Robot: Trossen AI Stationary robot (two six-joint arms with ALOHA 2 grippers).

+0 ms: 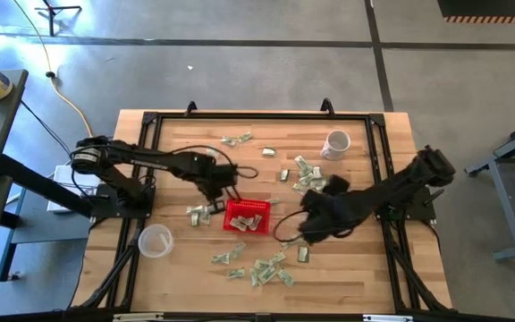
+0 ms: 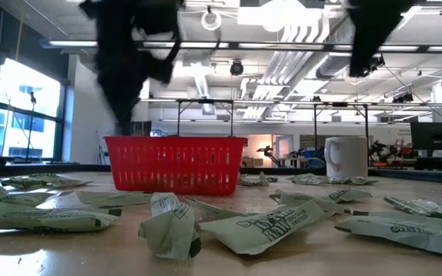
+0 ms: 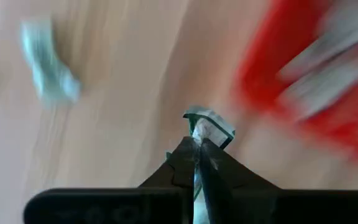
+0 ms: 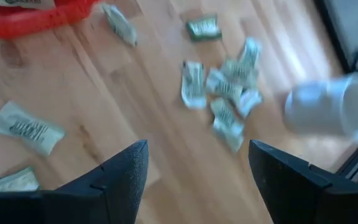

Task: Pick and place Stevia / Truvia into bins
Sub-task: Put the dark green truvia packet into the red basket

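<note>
Pale green and white sachets (image 1: 262, 268) lie scattered flat on the wooden table, some in the red mesh basket (image 1: 246, 216) near the middle. My left gripper (image 3: 197, 144) hangs just left of the basket's far-left corner, above the table, shut on one crumpled sachet (image 3: 209, 126). My right gripper (image 4: 197, 163) is open and empty, right of the basket, above a loose group of sachets (image 4: 229, 99) on the table's right half. In the low view the basket (image 2: 175, 163) stands behind several sachets (image 2: 259, 226). My left gripper pinches a crumpled sachet between its two fingertips (image 3: 188, 149). Most of the sachet (image 3: 211, 124) sticks out beyond the tips, lifted clear of the table. The fingers point down at the wood beside the basket.
A white mug (image 1: 335, 144) stands upright near the far right corner, and a clear plastic cup (image 1: 155, 240) stands near the left front. Black frame rails (image 1: 378, 152) run along the table's edges. Bare wood shows between basket and cup.
</note>
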